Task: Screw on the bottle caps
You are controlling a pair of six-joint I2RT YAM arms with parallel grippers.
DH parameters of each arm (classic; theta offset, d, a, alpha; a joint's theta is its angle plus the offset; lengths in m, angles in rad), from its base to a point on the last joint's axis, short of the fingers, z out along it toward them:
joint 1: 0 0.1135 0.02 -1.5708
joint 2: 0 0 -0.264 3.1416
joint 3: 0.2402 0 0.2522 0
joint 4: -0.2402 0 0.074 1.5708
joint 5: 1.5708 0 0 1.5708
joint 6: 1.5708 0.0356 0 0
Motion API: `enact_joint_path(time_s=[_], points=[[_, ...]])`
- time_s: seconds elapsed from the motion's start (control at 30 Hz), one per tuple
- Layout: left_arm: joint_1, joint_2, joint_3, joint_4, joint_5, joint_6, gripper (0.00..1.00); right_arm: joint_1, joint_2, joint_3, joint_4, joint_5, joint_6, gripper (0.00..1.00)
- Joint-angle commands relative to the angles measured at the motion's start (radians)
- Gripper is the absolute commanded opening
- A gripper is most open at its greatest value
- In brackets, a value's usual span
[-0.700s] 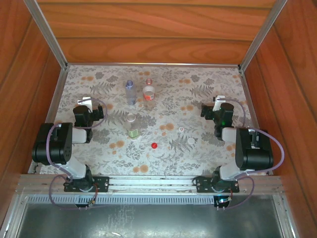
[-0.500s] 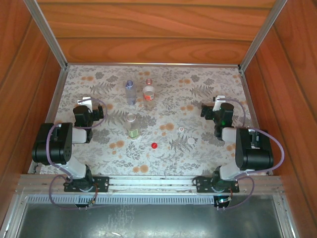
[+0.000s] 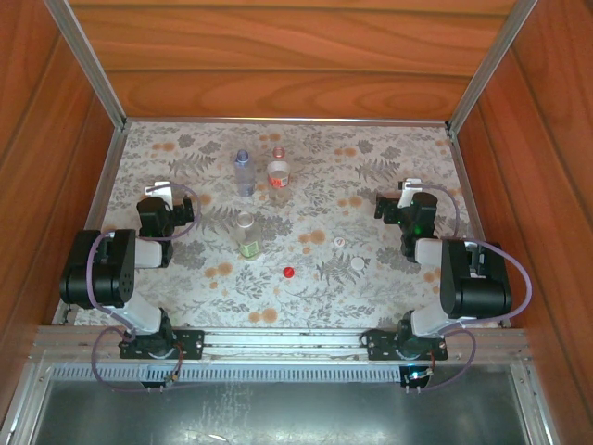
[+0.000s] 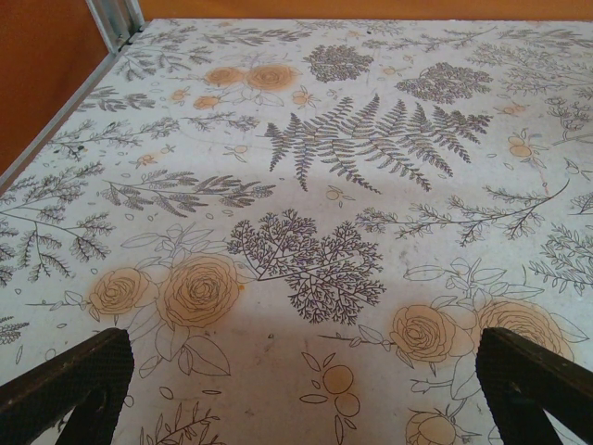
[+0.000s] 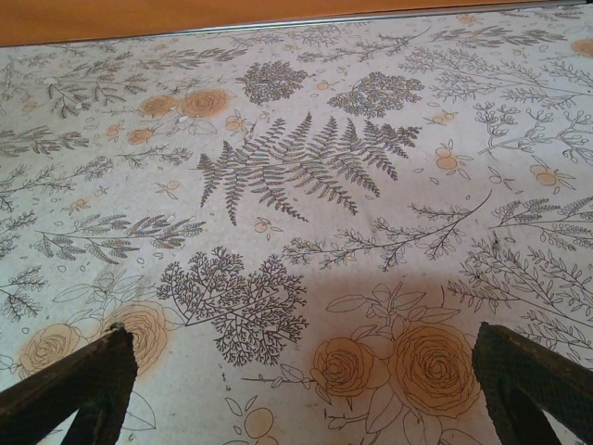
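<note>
Nothing has shifted, left gripper [image 4: 306, 389] and right gripper [image 5: 301, 389] wide apart, empty, bottles [image 3: 246, 237] upright, caps [image 3: 289, 272] loose on table [image 3: 389, 158]

From the top view I saw three small clear bottles, all standing upright. The bluish unlabelled bottle [image 3: 243, 173] and the red-and-white labelled bottle [image 3: 278, 172] stood just beside each other toward the far side, the bluish one on the left. The yellow-green labelled bottle [image 3: 246, 236] stood alone, nearer to me, in line with the bluish one. Three caps lay loose, apart from the bottles. The red cap [image 3: 288, 272] was nearest me and the white cap [image 3: 358, 264] lay off to its right. The smaller pale cap [image 3: 339, 242] lay near the white one, slightly farther back.
</note>
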Motion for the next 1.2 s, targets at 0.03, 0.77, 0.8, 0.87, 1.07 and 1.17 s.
enact_joint_path(time_s=[0.03, 0.77, 0.8, 0.87, 1.07, 1.17], points=[[0.002, -0.012, 0.018, 0.010, 0.013, 0.001, 1.00, 0.008, 0.005, 0.014, 0.007, -0.016, -0.008, 1.00], [-0.276, -0.651, -0.021, -0.322, -0.110, 0.074, 1.00, 0.180, -0.350, 0.063, -0.405, -0.140, -0.105, 1.00], [-0.301, -0.681, -0.015, -0.340, -0.118, 0.073, 1.00, 0.196, -0.362, 0.064, -0.418, -0.140, -0.108, 1.00], [-0.374, -0.737, 0.006, -0.396, -0.155, 0.087, 1.00, 0.237, -0.389, 0.057, -0.423, -0.137, -0.101, 1.00], [-0.588, -0.819, 0.072, -0.523, -0.225, 0.137, 1.00, 0.362, -0.458, 0.050, -0.444, -0.210, -0.169, 1.00], [-0.682, -0.832, 0.095, -0.553, -0.253, 0.163, 1.00, 0.430, -0.487, 0.062, -0.479, -0.276, -0.230, 1.00]])
